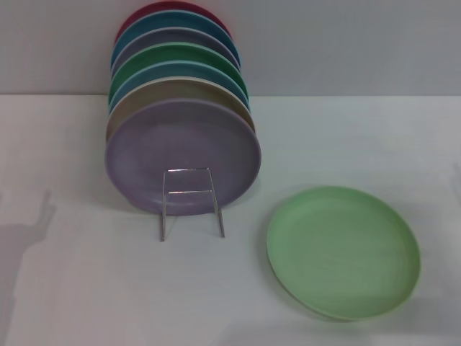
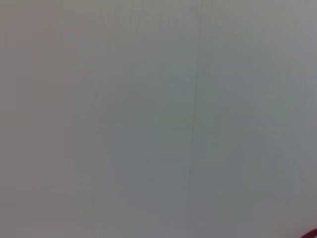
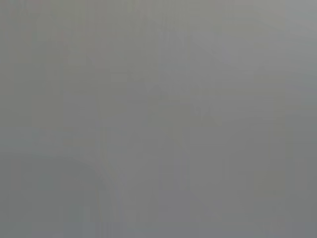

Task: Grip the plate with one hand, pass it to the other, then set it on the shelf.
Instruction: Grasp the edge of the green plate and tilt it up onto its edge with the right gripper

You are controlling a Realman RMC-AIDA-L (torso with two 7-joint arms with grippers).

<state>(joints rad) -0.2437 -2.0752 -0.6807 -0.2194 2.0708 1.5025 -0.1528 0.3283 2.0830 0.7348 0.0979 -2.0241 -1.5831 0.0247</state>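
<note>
The mint-green plate (image 1: 343,251) lies flat right of the wire shelf (image 1: 190,202), looking stiff, light and slick, best pinched at its rim, with neither gripper in view, so their jaw state can't be told.

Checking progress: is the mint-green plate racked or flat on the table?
Flat on the table: the mint-green plate lies beside the wire rack, apart from it.

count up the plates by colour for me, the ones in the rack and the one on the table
Red plate: 1
Blue plates: 2
Lilac plates: 2
Dark green plate: 1
Beige plate: 1
Light mint-green plate, flat on the table: 1
Total: 8 plates
</note>
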